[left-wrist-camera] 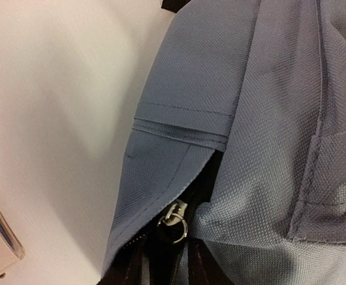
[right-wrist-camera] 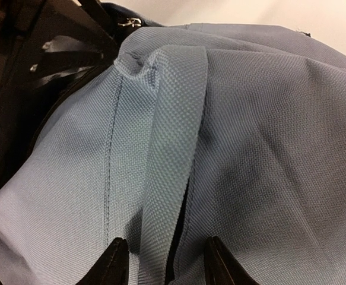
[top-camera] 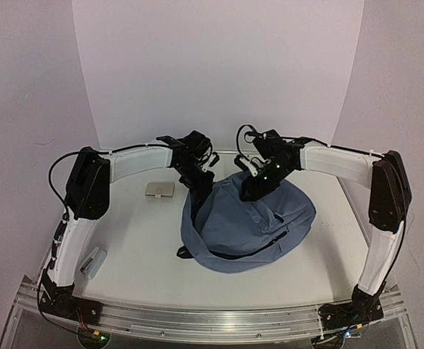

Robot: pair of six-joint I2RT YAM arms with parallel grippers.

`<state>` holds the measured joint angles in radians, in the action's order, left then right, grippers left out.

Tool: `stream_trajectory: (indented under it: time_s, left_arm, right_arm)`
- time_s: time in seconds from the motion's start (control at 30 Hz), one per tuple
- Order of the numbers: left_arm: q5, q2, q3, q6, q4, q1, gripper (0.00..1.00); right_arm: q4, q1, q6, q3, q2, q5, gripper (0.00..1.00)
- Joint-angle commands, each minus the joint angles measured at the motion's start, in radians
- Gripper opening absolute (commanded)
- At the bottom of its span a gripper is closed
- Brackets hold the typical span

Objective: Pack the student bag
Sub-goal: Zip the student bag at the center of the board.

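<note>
Two hands at the bag's mouth: get it open before anything goes in

You have the student bag [top-camera: 248, 225] lying flat on the worktop [top-camera: 139, 240], front pocket up, with its top end at the far side where both arms meet. Your left hand [left-wrist-camera: 164, 270] is parted a little, one finger on each side of the dark slit where the zip has begun to gape. The zipper pull [left-wrist-camera: 174, 221] hangs just ahead of the tips, and nothing looks clamped. Your right hand [right-wrist-camera: 167, 261] stands wider, astride the grab strap [right-wrist-camera: 173, 136], with the pads not pressing on it.

Packing looks barely begun. A beige case [top-camera: 159, 190] waits just beside the bag on the left, and a small grey object [top-camera: 93, 262] lies well apart near the left arm.

Close the right hand on the strap first and lift only enough to tauten the top seam. Then pinch the metal pull itself, not the soft cloth around it, which I judge would bunch and slip. Draw the pull along the curve of the zip, not straight across. The two wrists are near each other, so move one at a time
</note>
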<state>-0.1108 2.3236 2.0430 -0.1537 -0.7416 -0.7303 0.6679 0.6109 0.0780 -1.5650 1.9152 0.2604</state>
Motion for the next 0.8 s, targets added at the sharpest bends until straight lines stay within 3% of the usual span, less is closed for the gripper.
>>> stream_trajectory:
  time_s: [0.0,0.17,0.5,0.63,0.77]
  left_arm:
    - [0.076,0.017,0.076,0.017,-0.04,0.001,0.13]
    - [0.101,-0.102,-0.025,0.007,-0.066,-0.01,0.0]
    - [0.101,-0.286,-0.238,-0.008,-0.104,-0.026,0.0]
    - [0.125,-0.304,-0.27,-0.012,-0.089,-0.026,0.0]
    - [0.053,-0.301,-0.271,-0.013,-0.078,-0.021,0.0]
  right_arm:
    - [0.013,-0.014,-0.002,-0.006,0.049,-0.028,0.44]
    - [0.013,-0.017,-0.005,-0.006,0.053,-0.049,0.44]
    - [0.013,-0.025,-0.023,-0.014,0.074,-0.077,0.44]
    - [0.012,-0.026,-0.023,-0.012,0.074,-0.077,0.44]
    - [0.012,-0.026,-0.021,-0.006,0.067,-0.079,0.43]
